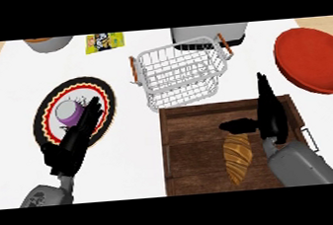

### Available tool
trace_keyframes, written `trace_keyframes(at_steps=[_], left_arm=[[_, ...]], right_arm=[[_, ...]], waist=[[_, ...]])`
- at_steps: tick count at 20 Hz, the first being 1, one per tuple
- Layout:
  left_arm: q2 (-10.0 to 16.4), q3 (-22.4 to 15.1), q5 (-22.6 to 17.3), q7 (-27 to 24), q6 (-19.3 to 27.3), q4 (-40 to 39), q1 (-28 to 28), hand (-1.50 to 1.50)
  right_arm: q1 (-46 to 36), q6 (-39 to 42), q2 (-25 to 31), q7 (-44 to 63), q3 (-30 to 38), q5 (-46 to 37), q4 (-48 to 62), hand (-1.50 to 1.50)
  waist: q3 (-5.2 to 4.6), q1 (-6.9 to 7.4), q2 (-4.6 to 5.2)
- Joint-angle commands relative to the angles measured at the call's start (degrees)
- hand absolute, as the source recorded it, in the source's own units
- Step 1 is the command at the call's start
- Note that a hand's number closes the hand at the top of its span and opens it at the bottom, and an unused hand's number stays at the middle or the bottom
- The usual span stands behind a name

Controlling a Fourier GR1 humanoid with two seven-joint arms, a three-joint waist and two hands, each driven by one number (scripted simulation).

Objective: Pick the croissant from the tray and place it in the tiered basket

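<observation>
On the wooden tray (pixel 193 132), the croissant (pixel 237 159) lies flat, the right hand (pixel 271 118) just beyond its far end, fingers (pixel 264 89) straight, holding nothing. Behind the tray sits the wire tiered basket (pixel 181 76). Well left of the tray, the left hand (pixel 73 141) rests straight-fingered over a patterned plate (pixel 105 97), and print on the yellow packet (pixel 105 41) is unreadable.

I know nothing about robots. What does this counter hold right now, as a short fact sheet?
croissant: lying on the tray, not held
right hand: open, over the tray, just beyond the croissant
left hand: open, resting at the left over a patterned plate
basket: white wire, behind the tray, no croissant in it
red plate: far right
</observation>
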State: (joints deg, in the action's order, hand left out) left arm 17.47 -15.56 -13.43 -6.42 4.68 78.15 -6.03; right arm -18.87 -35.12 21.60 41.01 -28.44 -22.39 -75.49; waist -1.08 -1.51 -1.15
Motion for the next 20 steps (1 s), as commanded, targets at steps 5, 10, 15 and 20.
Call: trace_keyframes(at_steps=[5, 10, 15, 20], left_arm=[[0.3, 0.0, 0.1, 0.0, -0.7, -0.2, 0.0, 0.0], [-0.8, -0.3, 0.2, 0.1, 0.3, 1.1, 1.4, 0.0], [0.8, 1.6, -0.1, -1.3, -1.0, -1.1, 1.5, 0.0], [0.5, 1.3, -0.3, -1.4, -1.3, -0.1, 2.4, 0.0]], right_arm=[[-8.2, 25.9, 4.2, 27.5, -7.5, -0.1, -7.0, -1.5], [-10.8, 33.2, 3.3, 43.3, -9.1, 1.0, -17.5, -1.5], [-11.7, 33.4, 2.2, 44.1, -6.1, -2.1, -17.1, -1.5], [-11.5, 39.1, 2.2, 44.2, -5.0, -3.4, -11.5, -1.5]], waist=[[0.28, 0.71, -0.28], [0.64, -0.33, -0.55], [0.68, -0.72, -0.04], [0.59, -0.09, 0.06]])
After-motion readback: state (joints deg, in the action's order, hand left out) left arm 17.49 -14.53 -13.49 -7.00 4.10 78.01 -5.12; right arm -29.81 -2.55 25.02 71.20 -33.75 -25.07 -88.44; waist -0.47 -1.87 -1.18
